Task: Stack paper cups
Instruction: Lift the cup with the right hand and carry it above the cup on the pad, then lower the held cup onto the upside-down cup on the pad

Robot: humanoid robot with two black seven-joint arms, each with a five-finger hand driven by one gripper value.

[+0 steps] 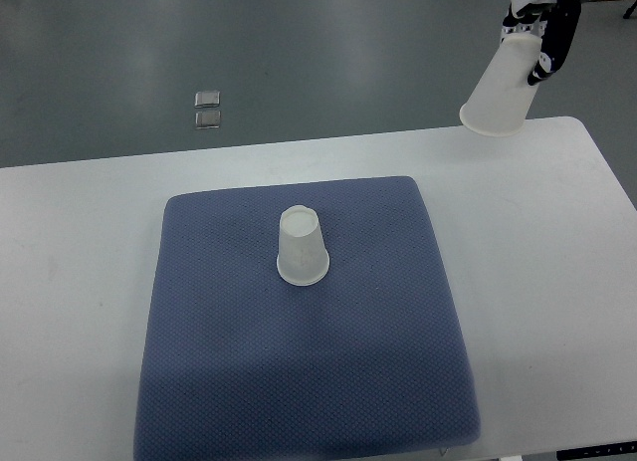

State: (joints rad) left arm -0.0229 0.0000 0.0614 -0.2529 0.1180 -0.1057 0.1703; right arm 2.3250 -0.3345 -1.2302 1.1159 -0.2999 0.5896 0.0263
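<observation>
Looking down on the white worktop (90, 222), we see a blue mat (309, 381) spread across its middle. One paper cup (302, 247) stands upside down on the mat, a little toward twelve o'clock from the mat's centre, its wide rim flat on the cloth. At about one o'clock, above the worktop's far edge, the right hand (542, 28) holds a second paper cup (503, 88) in the air. This cup is also turned mouth down and tilts, its rim toward seven o'clock. The dark fingers (553, 45) are curled around its narrow base end, closed on it. The two cups are well apart. On the grey floor (299, 53) at eleven o'clock lie two small square plates (207, 109).
</observation>
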